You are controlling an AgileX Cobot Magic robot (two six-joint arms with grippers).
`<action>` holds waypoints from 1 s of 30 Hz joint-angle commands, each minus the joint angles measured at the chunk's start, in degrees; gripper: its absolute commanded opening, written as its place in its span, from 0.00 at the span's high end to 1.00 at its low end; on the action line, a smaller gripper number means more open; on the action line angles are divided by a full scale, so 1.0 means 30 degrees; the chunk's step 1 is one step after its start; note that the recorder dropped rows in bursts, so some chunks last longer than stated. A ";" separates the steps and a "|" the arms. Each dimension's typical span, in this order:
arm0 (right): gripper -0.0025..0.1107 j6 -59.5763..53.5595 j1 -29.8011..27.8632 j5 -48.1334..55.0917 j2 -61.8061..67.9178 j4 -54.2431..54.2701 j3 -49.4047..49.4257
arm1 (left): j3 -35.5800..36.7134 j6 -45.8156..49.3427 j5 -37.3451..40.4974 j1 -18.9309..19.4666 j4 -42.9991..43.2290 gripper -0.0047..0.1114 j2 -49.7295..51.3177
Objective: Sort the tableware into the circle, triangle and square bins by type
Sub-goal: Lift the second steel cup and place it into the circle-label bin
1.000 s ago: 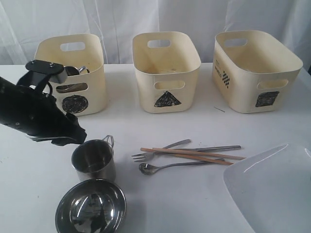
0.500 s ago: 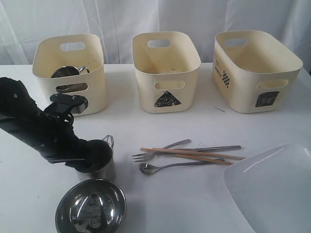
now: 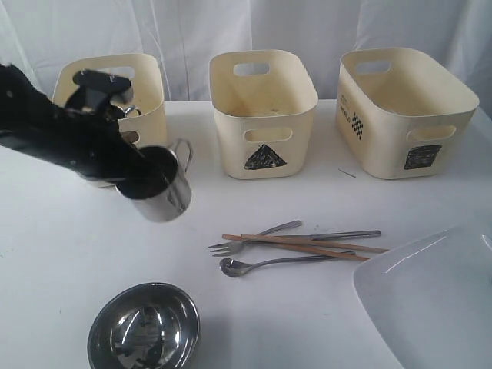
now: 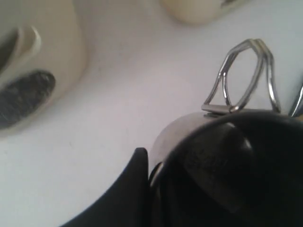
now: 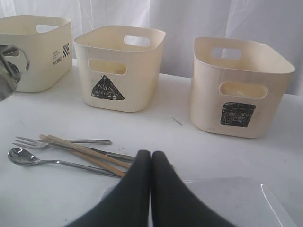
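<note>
My left gripper is shut on the rim of a steel mug, one finger outside the wall and one inside. The mug hangs tilted above the table, just in front of the circle bin, whose mark shows in the left wrist view. The triangle bin and square bin stand to the right. A steel bowl, fork, spoon, knife and chopsticks lie on the table. My right gripper is shut and empty over the white plate.
A second steel mug peeks out inside the circle bin. The large white plate fills the front right corner. A white curtain hangs behind the bins. A small dark fleck lies in front of the square bin.
My left gripper dropped onto the mug beside the bowl, closed on its rim and lifted it up and back toward the circle bin. The right gripper stayed put.
</note>
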 commanded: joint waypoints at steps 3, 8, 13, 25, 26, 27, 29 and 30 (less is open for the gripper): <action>0.98 0.0272 -0.0220 0.0056 -0.0095 -0.0106 0.0104 | -0.2878 0.0029 -0.1157 0.1151 0.1966 0.96 -0.2492; 0.98 0.0272 -0.0220 0.0056 -0.0095 -0.0106 0.0104 | -0.5502 -0.0032 -0.2179 0.3215 0.2675 0.96 -0.1202; 0.98 0.0270 -0.0220 0.0019 -0.0095 -0.0106 0.0104 | -0.7639 -0.0032 -0.3517 0.4631 0.2675 0.96 0.1994; 0.98 0.0270 -0.0220 0.0058 -0.0095 -0.0106 0.0104 | -1.1005 0.0046 -0.4820 0.5008 0.2638 0.96 0.8095; 0.98 0.0270 -0.0220 0.0058 -0.0095 -0.0106 0.0104 | -1.1093 0.0046 -0.4818 0.5008 0.2603 0.95 0.8215; 0.98 0.0270 -0.0220 0.0058 -0.0095 -0.0106 0.0104 | -1.1093 0.0046 -0.4871 0.5008 0.2603 0.93 0.8292; 0.98 0.0270 -0.0220 0.0058 -0.0095 -0.0106 0.0104 | -1.1093 0.0046 -0.5077 0.5008 0.2603 0.84 0.8494; 0.98 0.0270 -0.0220 0.0058 -0.0095 -0.0106 0.0104 | -1.1093 0.0046 -0.5263 0.5008 0.2603 0.79 0.8533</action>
